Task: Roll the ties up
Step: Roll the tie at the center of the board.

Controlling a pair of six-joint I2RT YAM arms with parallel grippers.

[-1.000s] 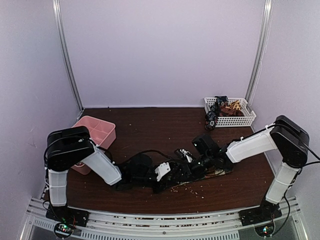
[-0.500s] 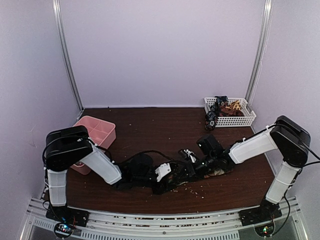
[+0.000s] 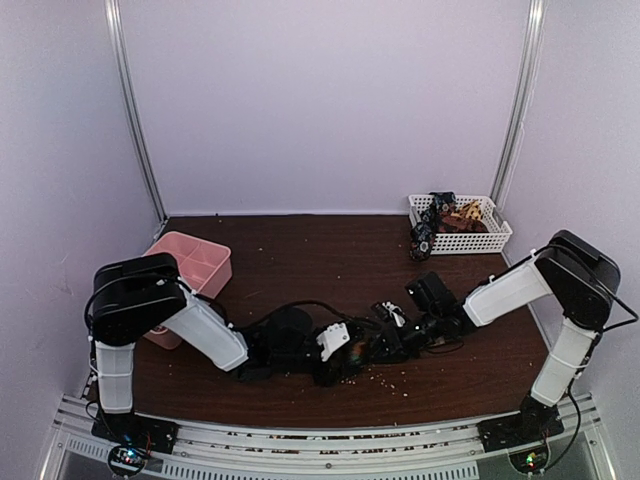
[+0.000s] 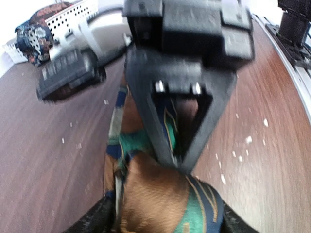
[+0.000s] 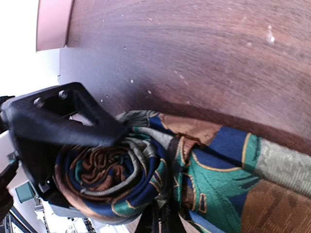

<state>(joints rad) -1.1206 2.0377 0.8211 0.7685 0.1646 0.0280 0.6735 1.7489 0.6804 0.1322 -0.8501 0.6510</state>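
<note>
Showing a glossy tie, brown, green, navy, one end coiled

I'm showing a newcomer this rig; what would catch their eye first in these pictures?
The half-rolled brown, green and dark blue patterned fabric necktie, front and centre, with the right tool shut on it and the left tool open around its coil. Then the white plastic mesh basket of more ties, far right, and the pink plastic box, left.
</note>
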